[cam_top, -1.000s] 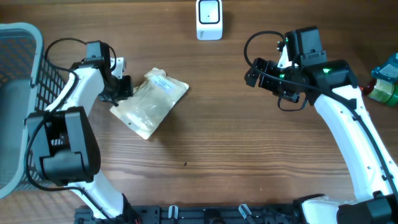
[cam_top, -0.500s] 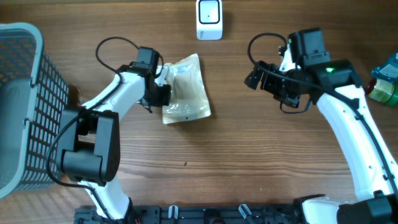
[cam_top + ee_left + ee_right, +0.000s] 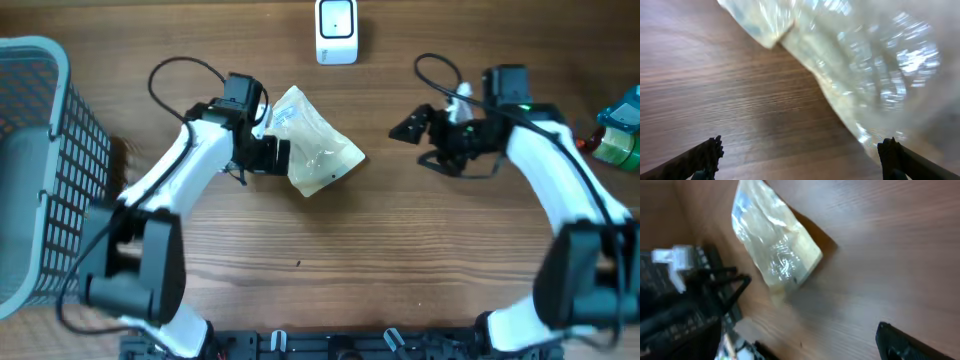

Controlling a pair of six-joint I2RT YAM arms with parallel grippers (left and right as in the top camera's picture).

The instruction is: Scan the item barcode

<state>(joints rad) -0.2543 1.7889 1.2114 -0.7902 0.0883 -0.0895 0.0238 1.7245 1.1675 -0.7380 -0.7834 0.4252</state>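
Two fingertips of the left gripper (image 3: pixel 802 152) stand wide apart at the bottom corners of the left wrist view with bare wood between them, so the jaws are open and pinch nothing. Just beyond them lies the bag (image 3: pixel 865 65), clear crinkled plastic with pale contents. Its lower edge comes close to the fingertip on the right side of that view, though I cannot tell whether they touch. From overhead, the left gripper (image 3: pixel 275 155) sits at the left edge of the bag (image 3: pixel 318 150), which rests on the table (image 3: pixel 350 260) tilted, one corner toward the far side. The white scanner (image 3: pixel 336 30) stands at the far edge of the table, beyond the bag and apart from it. No barcode can be made out on the plastic. The right gripper (image 3: pixel 420 142) hangs to the right of the bag, well clear of it, jaws open and empty; its wrist camera looks across at the bag (image 3: pixel 777 255). A grey basket (image 3: pixel 50 170) stands at the left end of the table, and a green package (image 3: pixel 615 142) lies at the right edge.
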